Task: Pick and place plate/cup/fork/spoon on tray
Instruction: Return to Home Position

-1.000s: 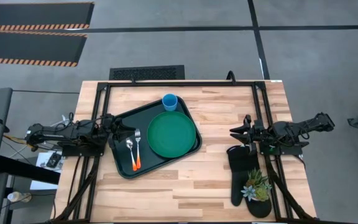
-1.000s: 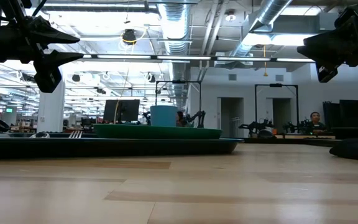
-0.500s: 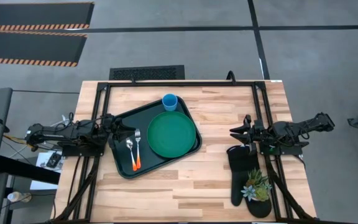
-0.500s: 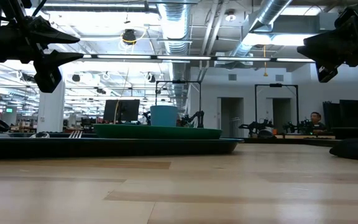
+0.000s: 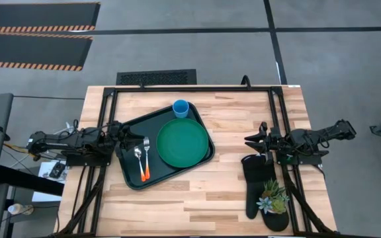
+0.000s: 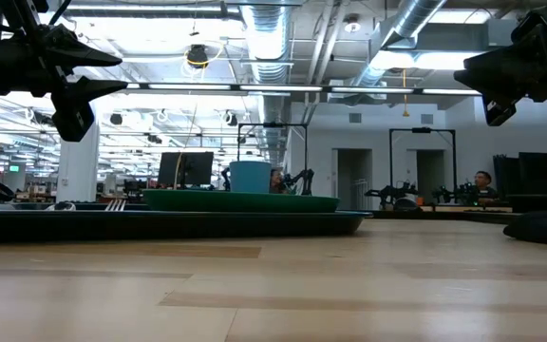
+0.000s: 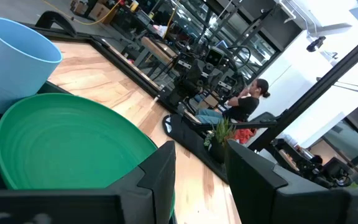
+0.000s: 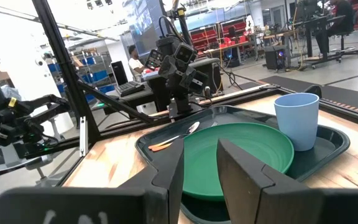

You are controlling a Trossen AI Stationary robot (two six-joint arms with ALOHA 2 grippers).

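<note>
The dark tray lies on the table's left half. On it the green plate lies flat, the light blue cup stands upright at the far corner, and the fork with its orange handle and the spoon lie side by side left of the plate. My left gripper hovers open above the tray's left edge, empty. My right gripper hovers open to the right of the tray, empty. The plate, the cup and the fork also show in the right wrist view.
A black oven mitt lies at the table's right near side, with a small potted plant on it. Black frame rails cross the table at both sides. Bare wood shows between tray and mitt. A person sits beyond the table.
</note>
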